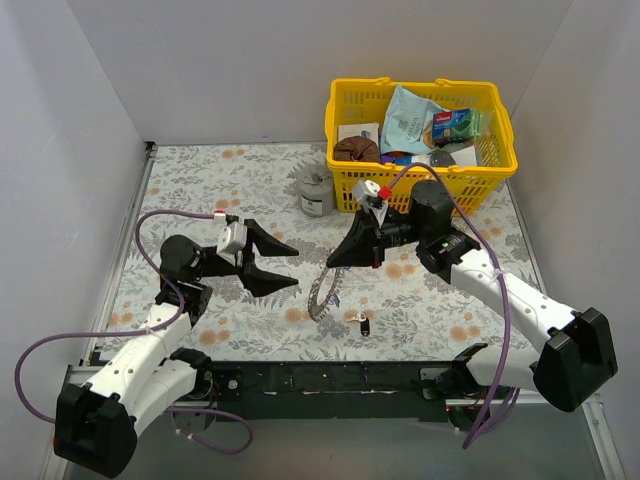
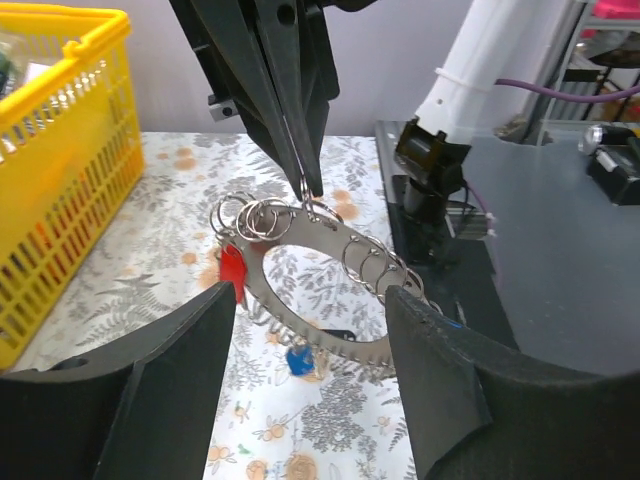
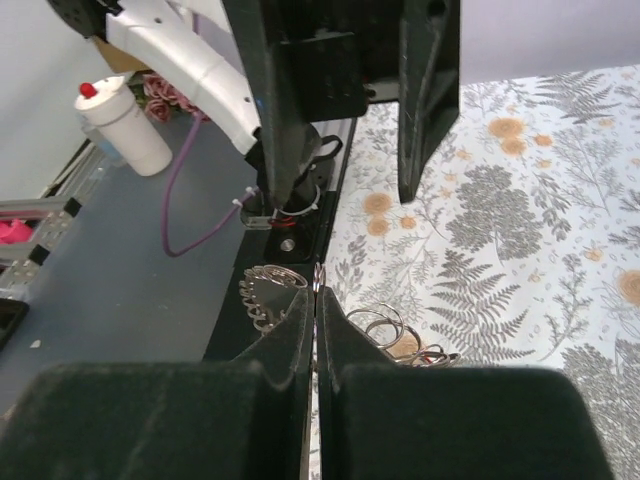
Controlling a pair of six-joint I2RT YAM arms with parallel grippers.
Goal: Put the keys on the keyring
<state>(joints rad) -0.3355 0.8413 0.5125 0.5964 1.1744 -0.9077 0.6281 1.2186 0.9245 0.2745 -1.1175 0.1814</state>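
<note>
Mostly, the pinched keyring [image 3: 268, 283] shows below the right tool [image 3: 316, 297].

The thin silvery metal keyring [image 2: 335, 232] gleams, smooth and polished. The yellow lattice basket [image 1: 420, 180], upper right in the top view, looks like glossy plastic. The floral-printed table cover [image 1: 200, 180] is matt. The black fingers [image 2: 170, 390] of the left gripper [image 2: 310, 293] look matt.
</note>
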